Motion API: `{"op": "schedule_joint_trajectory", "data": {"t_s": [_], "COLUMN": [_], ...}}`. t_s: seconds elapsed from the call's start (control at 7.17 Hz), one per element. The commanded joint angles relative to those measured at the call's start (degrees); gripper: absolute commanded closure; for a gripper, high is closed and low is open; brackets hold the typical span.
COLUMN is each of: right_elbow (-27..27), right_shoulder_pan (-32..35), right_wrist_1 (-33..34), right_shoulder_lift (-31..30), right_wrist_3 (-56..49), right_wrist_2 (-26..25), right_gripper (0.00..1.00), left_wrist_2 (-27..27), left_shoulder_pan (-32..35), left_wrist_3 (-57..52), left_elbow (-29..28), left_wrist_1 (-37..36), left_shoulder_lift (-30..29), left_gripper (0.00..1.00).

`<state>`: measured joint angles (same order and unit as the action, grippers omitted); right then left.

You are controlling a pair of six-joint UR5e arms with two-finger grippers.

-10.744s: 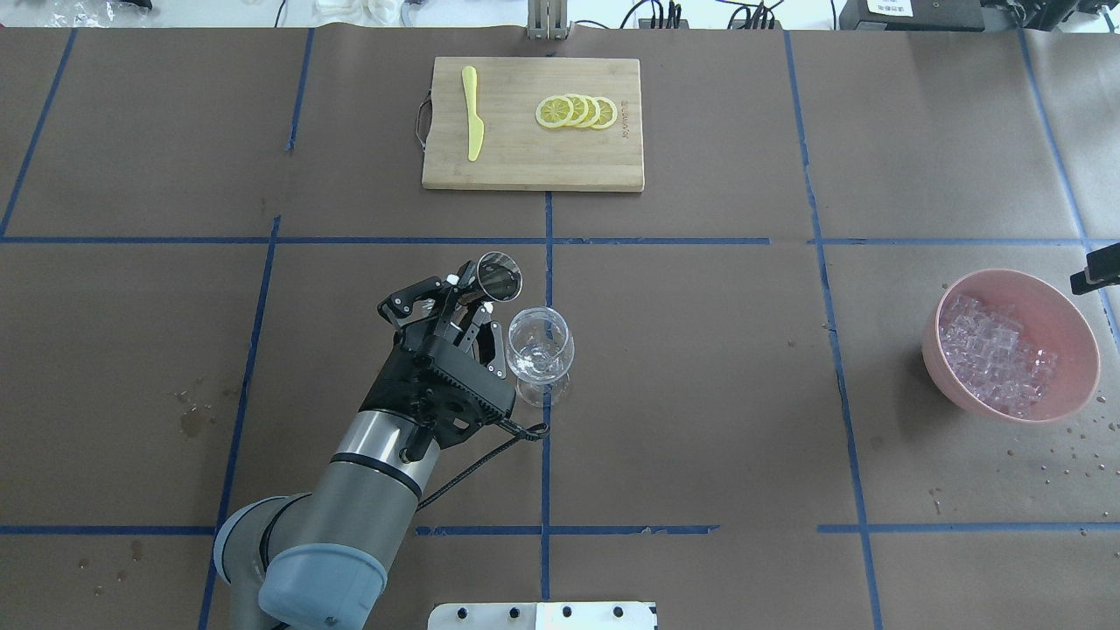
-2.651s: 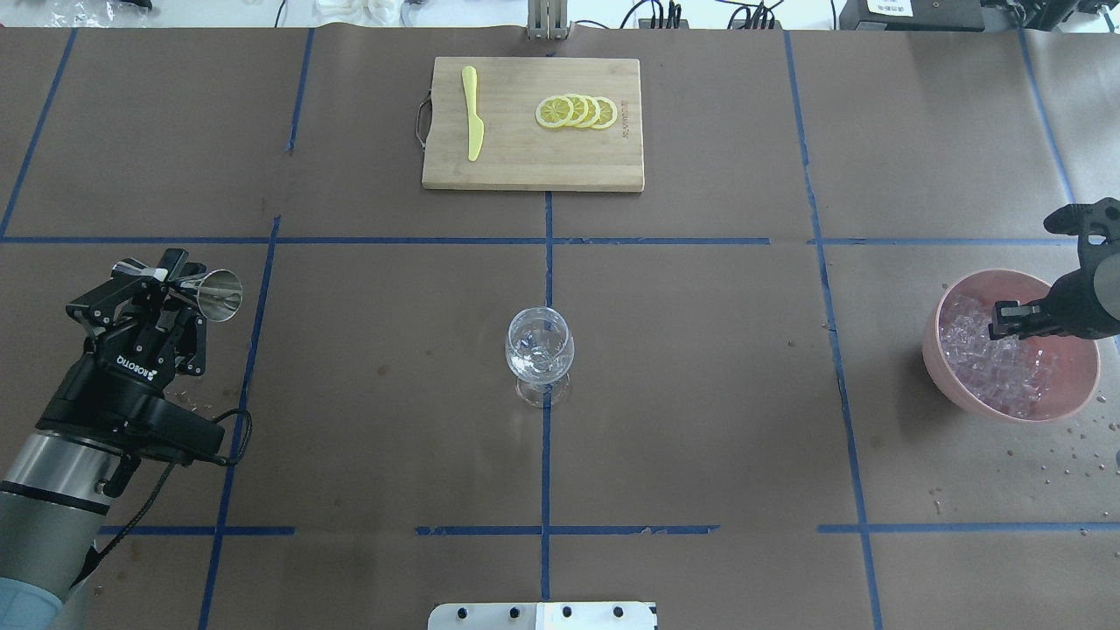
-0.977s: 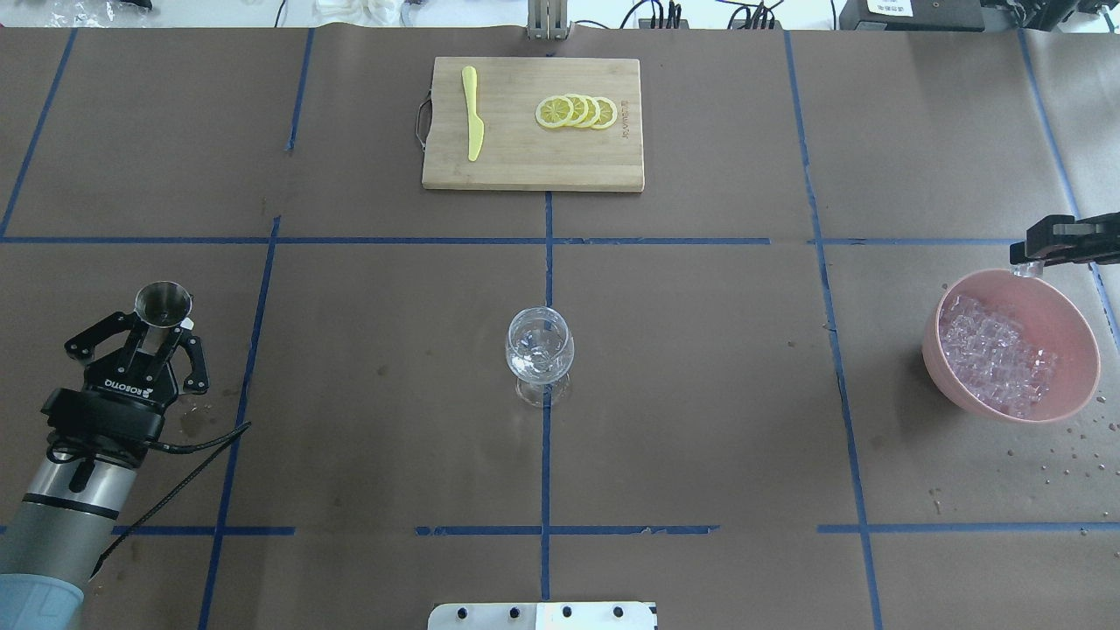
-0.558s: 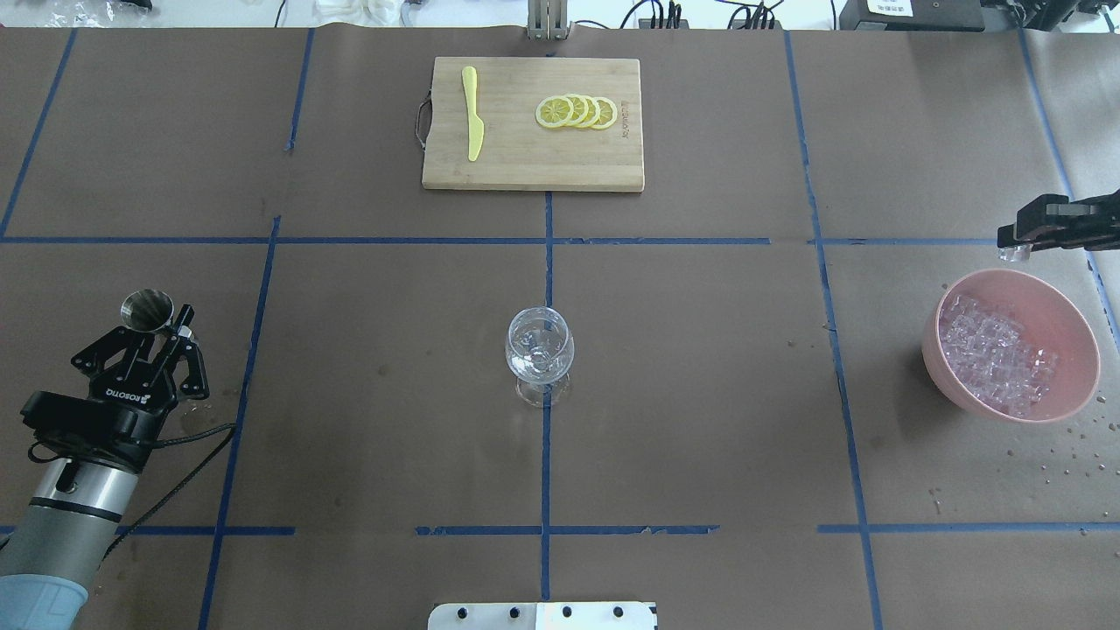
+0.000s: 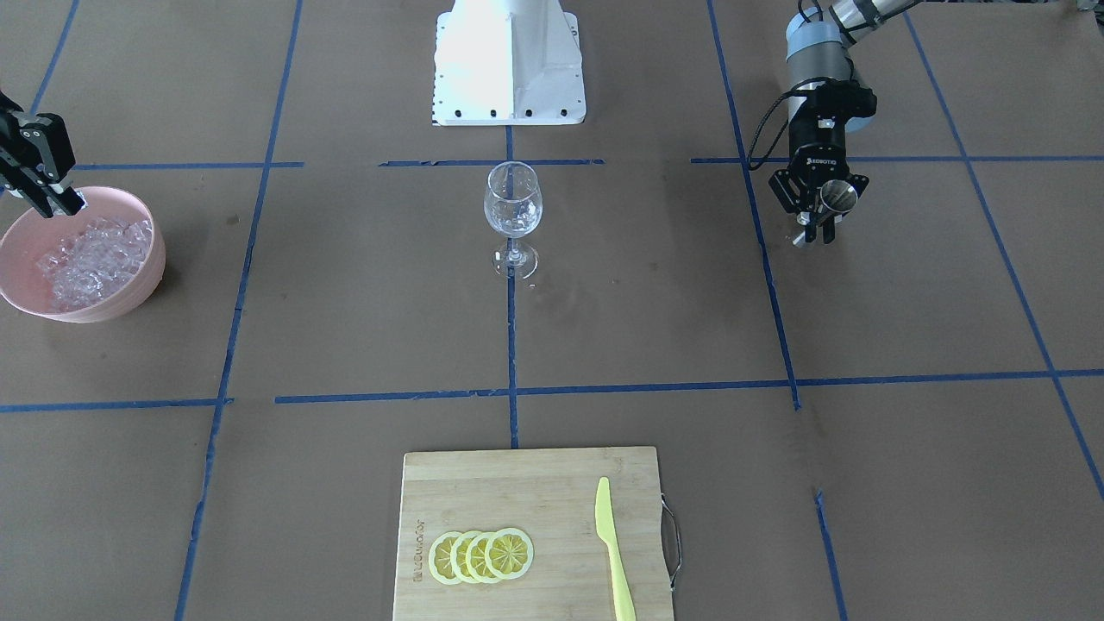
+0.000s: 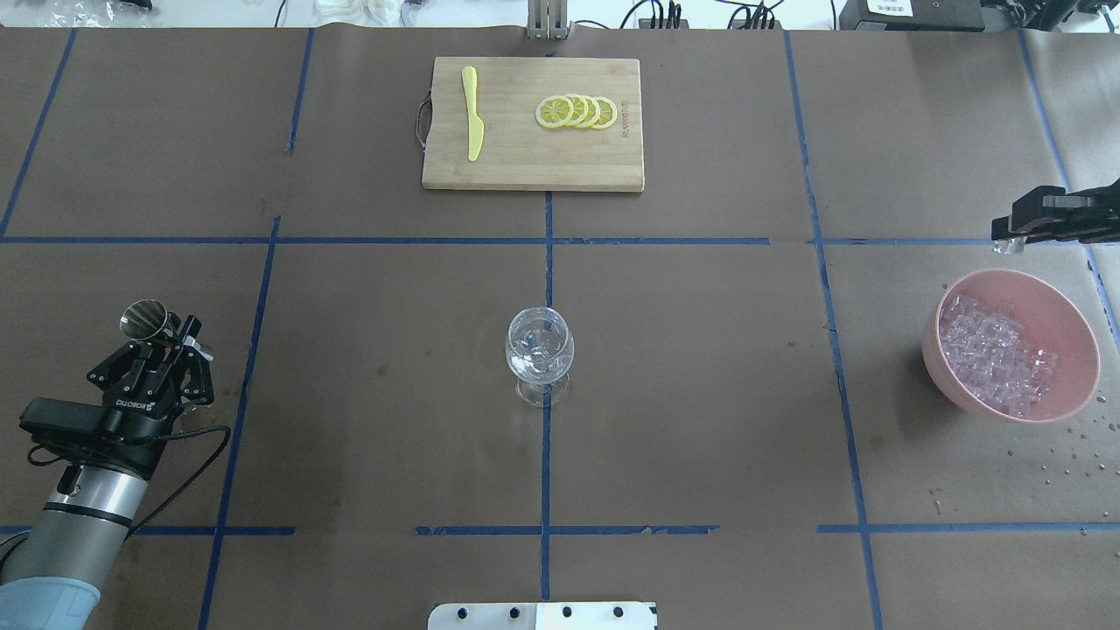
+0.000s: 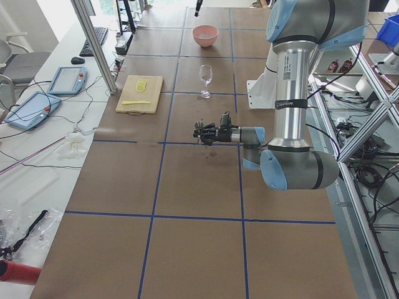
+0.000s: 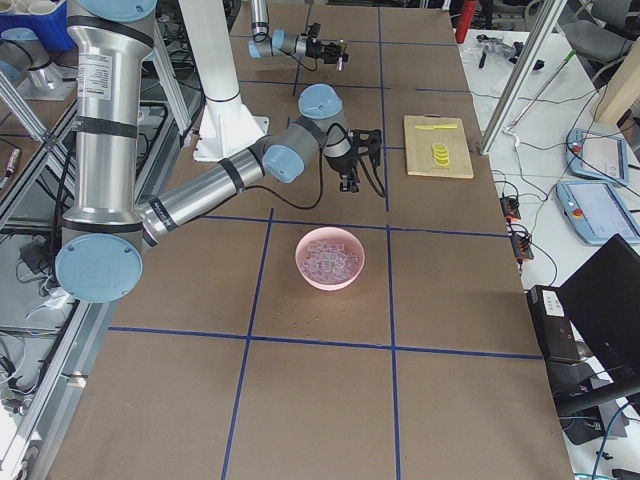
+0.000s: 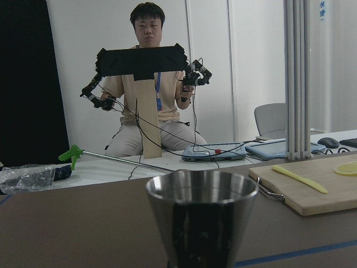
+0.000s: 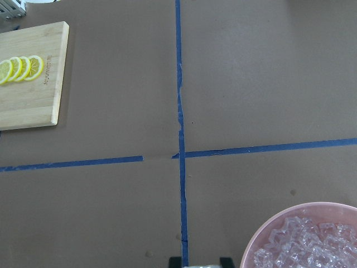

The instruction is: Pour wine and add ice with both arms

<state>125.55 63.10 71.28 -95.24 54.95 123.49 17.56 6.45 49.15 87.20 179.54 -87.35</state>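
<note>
The clear wine glass stands upright at the table's middle, also in the front view. My left gripper is far left of it, low over the table, shut on a steel jigger that stands upright in the left wrist view. The ice fills a pink bowl at the right. My right gripper hovers just beyond the bowl's far rim, shut on one small ice cube, which shows at the bottom edge of the right wrist view.
A wooden cutting board with lemon slices and a yellow knife lies at the far middle. Water drops speckle the paper near the bowl. The white pedestal stands on the near side of the glass.
My left arm carried the jigger from the glass to the far left and lowered it. My right gripper dipped into the bowl, rose with an ice cube and drifted slightly left.
</note>
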Motion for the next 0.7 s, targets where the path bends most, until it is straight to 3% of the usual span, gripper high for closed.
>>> {"op": "schedule_joint_trajectory", "data": {"t_s": [0.0, 0.56], "right_elbow": [0.04, 0.04], "right_shoulder_pan": [0.00, 0.00], "right_wrist_1": [0.00, 0.00], "right_shoulder_lift": [0.05, 0.05], "right_wrist_3": [0.07, -0.02], "right_wrist_2": [0.00, 0.00], "right_gripper": [1.00, 1.00], "left_wrist_2": [-0.42, -2.01], "left_shoulder_pan": [-0.12, -0.21], "left_wrist_3": [7.44, 8.15], "left_elbow": [-0.28, -3.62], "left_wrist_1": [-5.68, -6.48], "left_shoulder_lift": [-0.19, -0.54], "left_gripper": [1.00, 1.00]}}
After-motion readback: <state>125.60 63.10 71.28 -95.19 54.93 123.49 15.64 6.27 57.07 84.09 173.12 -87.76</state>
